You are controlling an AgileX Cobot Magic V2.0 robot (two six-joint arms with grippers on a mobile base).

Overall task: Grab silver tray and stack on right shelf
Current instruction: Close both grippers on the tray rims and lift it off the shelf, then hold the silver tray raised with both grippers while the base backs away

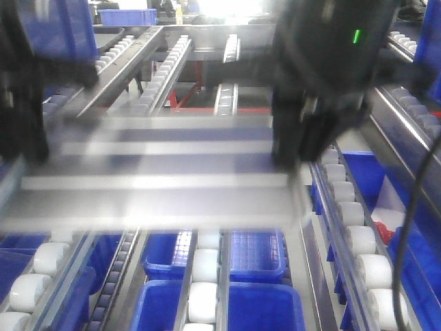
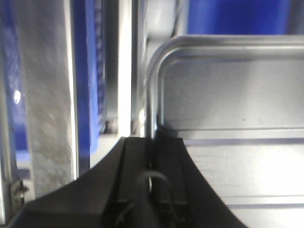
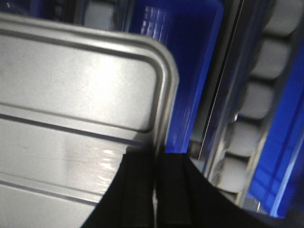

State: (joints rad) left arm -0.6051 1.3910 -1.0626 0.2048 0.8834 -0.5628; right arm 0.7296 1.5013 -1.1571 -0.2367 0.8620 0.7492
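Pinched at both short ends by two black grippers: the silver tray (image 1: 158,172), spread broad and roughly level across the middle of the front view, badly smeared by blur. Across its floor, two long raised ribs, showing as pale streaks.

At the tray's left end, the left gripper (image 2: 153,140), jaws closed tight on the rolled rim, with one finger outside the tray and the other over its floor. Further along that same edge, a rounded corner. Just beside the rim, a steel rail (image 2: 47,95) and a strip of blue bin wall.

At the tray's right end, the right gripper (image 3: 156,156), likewise clamped on the rim, with one finger over the tray floor and the other outside it. Ahead of the fingers, another rounded corner. Off the tray's edge, a blue bin (image 3: 190,47), and past it a row of pale rollers (image 3: 251,104) in a steel track.

Under and around the tray, the right shelf (image 1: 348,210): roller tracks running away from the camera, with red cross-braces (image 1: 189,89) visible beyond the tray's far edge. Below the tracks, more blue bins (image 1: 255,303).

Resting on the rollers or just clear of them: hard to tell through the blur, though probably held slightly above.
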